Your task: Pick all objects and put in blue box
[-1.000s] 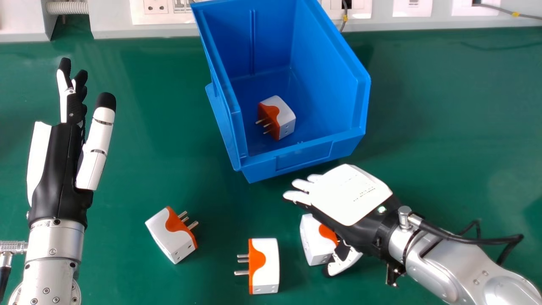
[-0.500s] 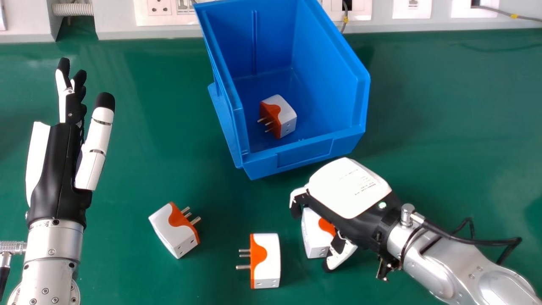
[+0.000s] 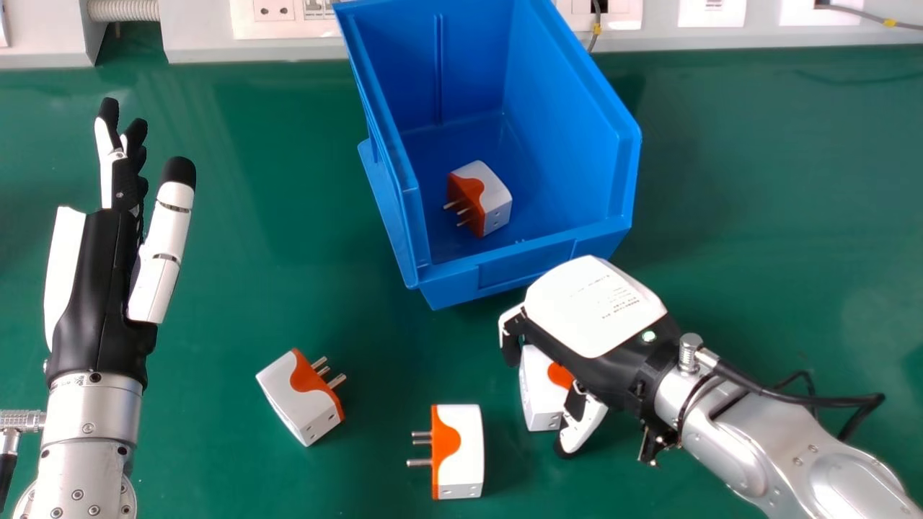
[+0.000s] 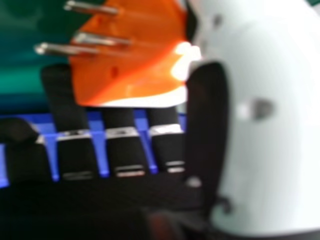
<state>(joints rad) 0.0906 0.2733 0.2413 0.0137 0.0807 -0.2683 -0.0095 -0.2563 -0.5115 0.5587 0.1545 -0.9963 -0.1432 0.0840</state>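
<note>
Nearer the blue box [image 3: 505, 272] than before, the right hand [image 3: 591, 310] curls round one adapter [image 3: 537, 389]; inside lies another adapter [image 3: 494, 193]. The left hand [image 3: 101, 288], fingers straight, is left of the box.

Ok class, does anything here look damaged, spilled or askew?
Nothing looks damaged or spilled. Only the blue box sits askew: its front rim slants instead of running parallel to the far edge of the green table.
</note>
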